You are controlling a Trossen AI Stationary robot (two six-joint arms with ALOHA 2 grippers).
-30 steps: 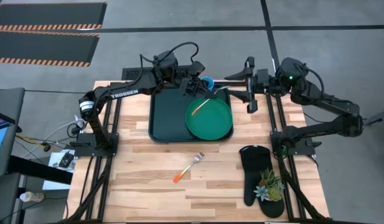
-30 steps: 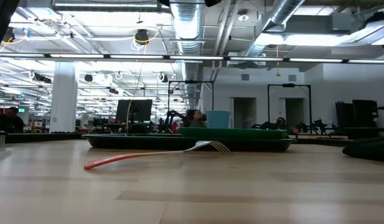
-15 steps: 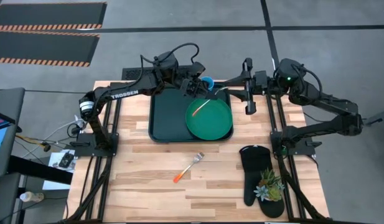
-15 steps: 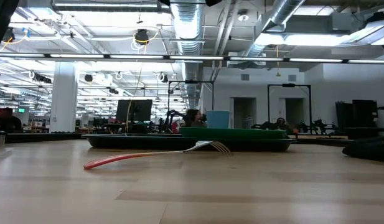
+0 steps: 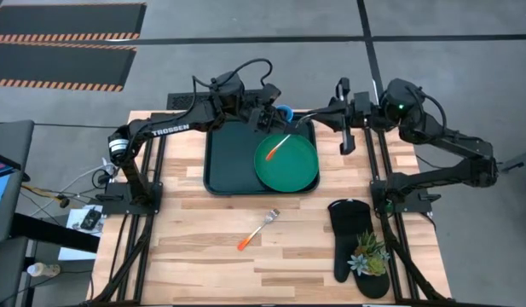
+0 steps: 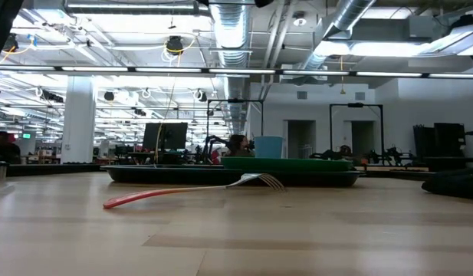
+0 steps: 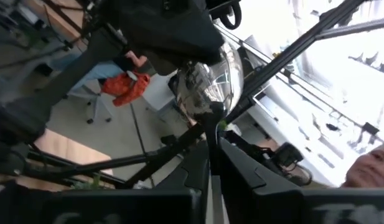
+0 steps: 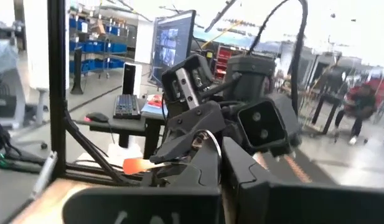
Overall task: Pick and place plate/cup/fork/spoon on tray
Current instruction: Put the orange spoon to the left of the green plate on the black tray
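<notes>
Spoon (image 5: 278,142) slants over the upper left of the plate (image 5: 290,169), orange handle toward lower left, bowl end running up and right. It lies between the left gripper (image 5: 267,122) and the right gripper (image 5: 315,118), near both, so the next move depends on which one has it. The right claw is shut on its upper end, and the left is nearly closed. Plate sits on the tray (image 5: 220,162), with the cup (image 5: 283,111) partly hidden at the tray's top edge. The fork (image 5: 258,230) lies apart, lower centre.
</notes>
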